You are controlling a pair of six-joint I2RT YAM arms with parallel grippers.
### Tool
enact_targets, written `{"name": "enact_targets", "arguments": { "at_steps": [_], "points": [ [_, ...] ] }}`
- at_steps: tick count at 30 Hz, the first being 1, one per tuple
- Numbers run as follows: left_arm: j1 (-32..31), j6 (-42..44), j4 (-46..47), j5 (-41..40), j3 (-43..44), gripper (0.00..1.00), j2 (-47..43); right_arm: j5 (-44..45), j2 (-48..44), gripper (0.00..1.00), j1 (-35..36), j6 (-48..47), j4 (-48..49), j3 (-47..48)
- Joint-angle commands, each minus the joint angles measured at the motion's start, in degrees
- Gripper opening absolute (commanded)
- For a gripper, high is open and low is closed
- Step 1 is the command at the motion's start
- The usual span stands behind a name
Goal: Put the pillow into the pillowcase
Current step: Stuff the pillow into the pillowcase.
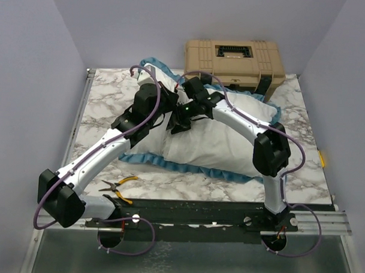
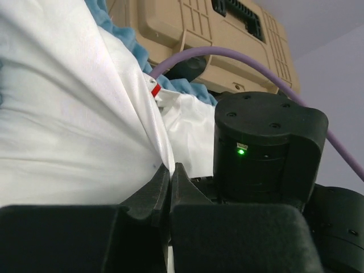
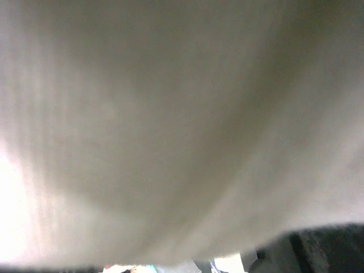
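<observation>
the case (image 1: 193,168) lay across the middle of the marble table (image 1: 105,104), white side out and plump, with its blue frill showing along the near edge, the right end and the far left corner. whether any of that white bulk was the bare pillow, or all of it the case's lining, could not be told.

both arms reached in over the cloth and met above its far left part. the left gripper (image 2: 169,172) sat at that corner with its fingers pressed together, a thin fold of the white cloth pinched between them. that fold ran up to the frill and a small red tag, so it read as the case. the right gripper (image 1: 182,120) was just beside it, down against the cloth. its wrist view was filled by blurred white fabric pressed against the lens, and how wide it stood, or whether it held anything, could not be told.

a tan box (image 1: 234,59) stood on the table at its far edge, and yellow-handled pliers (image 1: 118,187) lay near the left arm's base, well apart from the case.
</observation>
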Motion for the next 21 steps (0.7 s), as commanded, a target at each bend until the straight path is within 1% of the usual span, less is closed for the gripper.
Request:
{"name": "enact_targets", "arguments": {
  "at_steps": [1, 3, 5, 8, 10, 11, 12, 14, 15, 16, 17, 19, 21],
  "points": [
    [-1.68, 1.72, 2.25, 1.12, 5.21, 0.0, -2.67, 9.28, -4.83, 0.83, 1.05, -5.09, -7.3, 2.72],
    [-0.27, 3.14, -0.79, -0.88, 4.26, 0.0, -3.13, 13.96, -9.99, 0.87, -0.45, -6.69, -11.07, -0.67],
    [1.53, 4.52, -3.29, -0.73, 3.81, 0.08, -2.99, 17.77, -15.76, 0.89, -1.76, -7.78, -14.0, -5.27],
    [4.28, 5.4, -6.95, 1.32, 4.42, 0.21, -1.79, 21.25, -24.11, 0.92, -3.04, -9.14, -16.79, -11.71],
    [5.62, 5.37, -8.23, 1.97, 4.24, 0.25, -1.01, 23.95, -28.47, 0.94, -3.65, -9.49, -19.88, -13.81],
    [6.05, 5.51, -8.55, 2.24, 4.05, 0.28, -0.64, 25.23, -30.5, 0.96, -4.34, -9.34, -21.08, -14.47],
    [6.4, 5.57, -8.7, 2.4, 3.83, 0.36, -0.32, 26.23, -32.36, 0.97, -5.39, -9.19, -21.99, -15.36],
    [6.83, 6.06, -9.45, 2.58, 3.86, 0.58, 0.13, 27.82, -35.87, 0.99, -9.69, -8.28, -23.8, -17.2],
    [6.85, 6.35, -10.01, 2.33, 3.99, 0.82, 0.23, 27.86, -37.61, 0.99, -13.04, -8.12, -24.24, -19.1],
    [6.9, 6.45, -10.68, 1.67, 4.23, 0.97, 0.06, 28.14, -39.16, 1.0, -17.75, -8.04, -24.32, -20.79],
    [6.93, 6.86, -11.05, 1.12, 4.16, 0.99, -0.24, 28.35, -40.35, 1.0, -21.11, -8.08, -24.31, -22.37],
    [6.98, 8.66, -12.14, -0.14, 3.74, 0.99, -1.43, 29.44, -41.6, 1.0, -26.72, -8.29, -24.48, -25.42],
    [6.94, 10.59, -15.45, -2.2, 3.5, 0.99, -2.52, 30.71, -42.16, 1.0, -30.51, -7.84, -23.07, -29.23]
  ]
}}
